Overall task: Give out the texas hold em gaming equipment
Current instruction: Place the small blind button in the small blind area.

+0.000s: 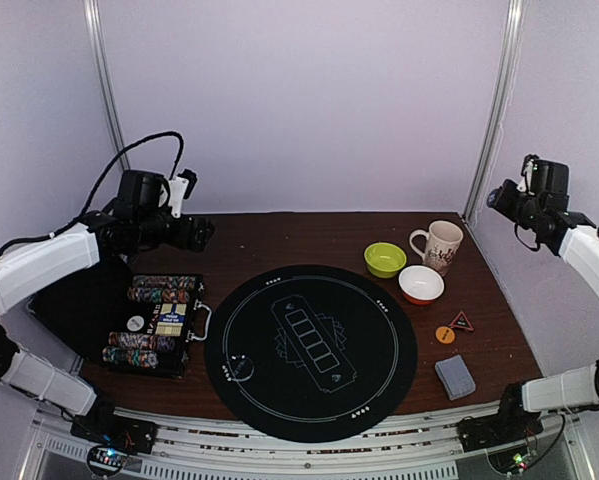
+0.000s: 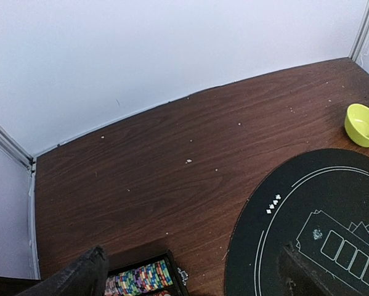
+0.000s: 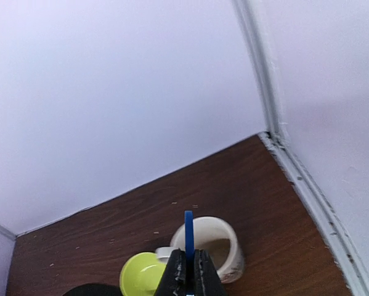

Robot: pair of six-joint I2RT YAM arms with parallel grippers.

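In the right wrist view my right gripper point(image 3: 189, 262) is shut on a blue disc point(image 3: 188, 231), held edge-on high above the white mug point(image 3: 230, 237) and green bowl point(image 3: 138, 277). From above, that gripper point(image 1: 494, 198) hangs at the back right. A grey-blue deck of cards point(image 1: 455, 376), an orange disc point(image 1: 445, 334) and a red triangle point(image 1: 462, 321) lie on the table right of the black round mat point(image 1: 310, 350). My left gripper point(image 1: 201, 234) hovers open above the back left, with nothing between its fingers point(image 2: 79, 277). Below it, an open chip case point(image 1: 159, 322) holds rows of coloured chips point(image 2: 138, 279).
A white-orange bowl point(image 1: 421, 284) sits between the green bowl point(image 1: 385, 259) and the orange disc, with the mug point(image 1: 441, 245) behind it. White walls and metal corner posts close the table at the back and sides. The mat point(image 2: 313, 228) has printed card outlines.
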